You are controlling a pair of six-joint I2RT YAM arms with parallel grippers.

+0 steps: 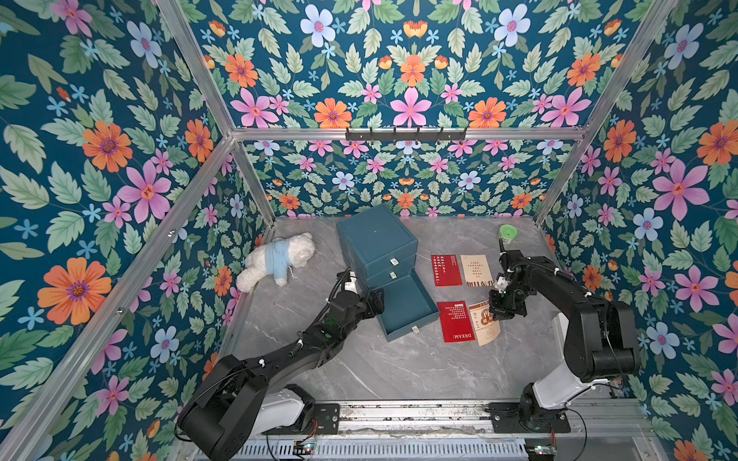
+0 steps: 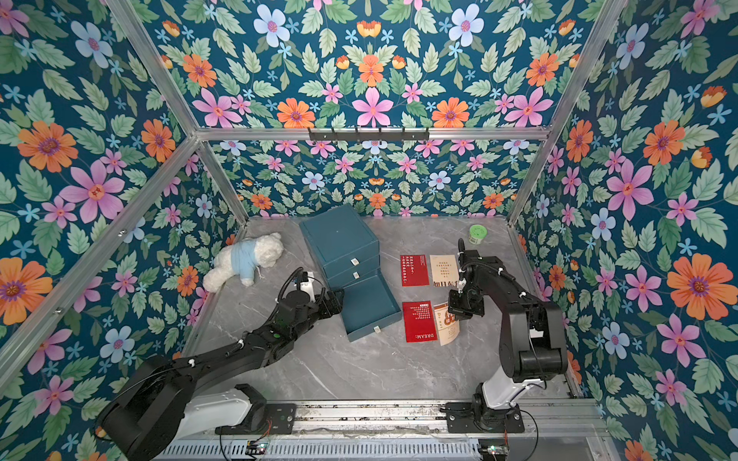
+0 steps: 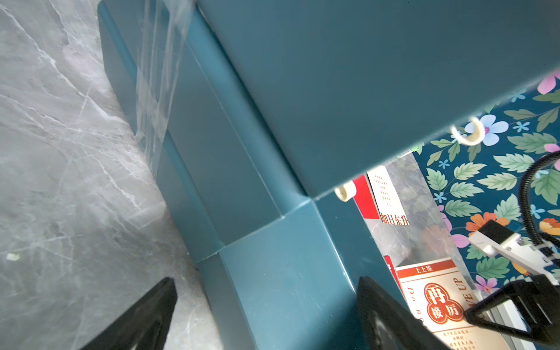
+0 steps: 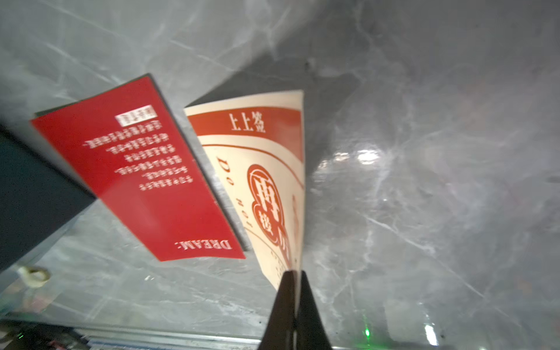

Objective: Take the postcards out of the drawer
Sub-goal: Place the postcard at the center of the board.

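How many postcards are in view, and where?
4, all beside the open drawer: far red postcard, far cream postcard next to it, red DREAM postcard nearer, and near cream postcard pinched by the right claw. The drawer looks empty.

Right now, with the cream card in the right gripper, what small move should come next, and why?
Probably lower the right gripper slightly and open it, laying the cream postcard flat on the table beside the red DREAM card. The gripper is shut on its edge, the card hangs tilted, the drawer looks empty, and the far red card and far cream card lie flat.
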